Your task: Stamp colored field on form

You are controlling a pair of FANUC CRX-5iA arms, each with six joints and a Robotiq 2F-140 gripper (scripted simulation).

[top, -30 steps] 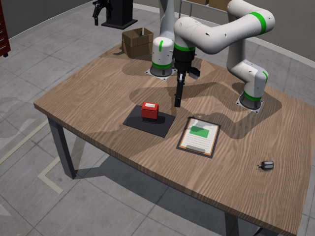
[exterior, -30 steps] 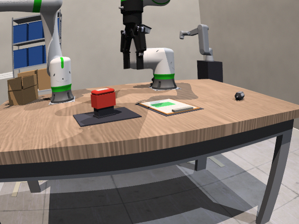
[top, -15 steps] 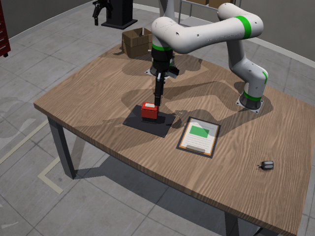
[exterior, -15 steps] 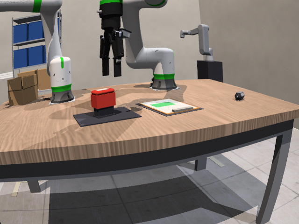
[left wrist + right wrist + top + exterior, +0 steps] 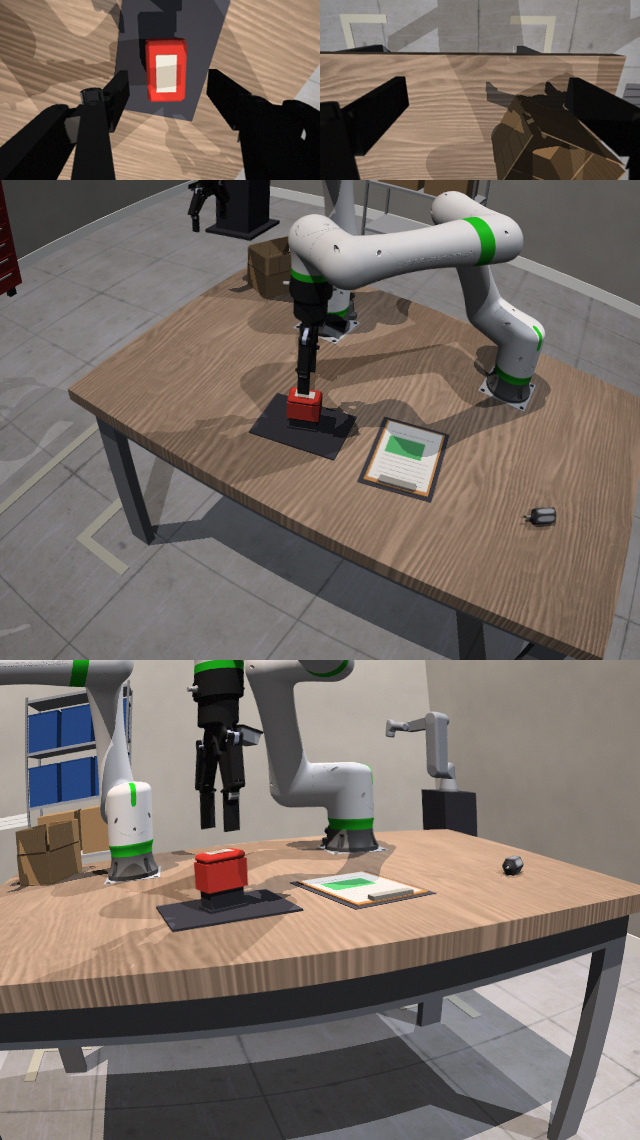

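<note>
Below our left gripper point(image 5: 303, 392) point(image 5: 221, 829) point(image 5: 167, 82), parted partway and holding nothing, the red stamp point(image 5: 304, 406) point(image 5: 221, 871) point(image 5: 166, 71) stands upright on the dark mat point(image 5: 268, 422) point(image 5: 175, 920) point(image 5: 188, 109); we'd best center over it, descend straight, and close evenly on both sides so it lifts without tipping.

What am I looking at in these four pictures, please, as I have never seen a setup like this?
Two white robot arms stand on a wooden table. One picture looks down from above, one from the side, and one from each wrist. The left gripper hovers open over a red stamp, upright on a dark mat. Beside it lies a clipboard with a green-marked form. The right gripper is open too; neither holds anything.
</note>
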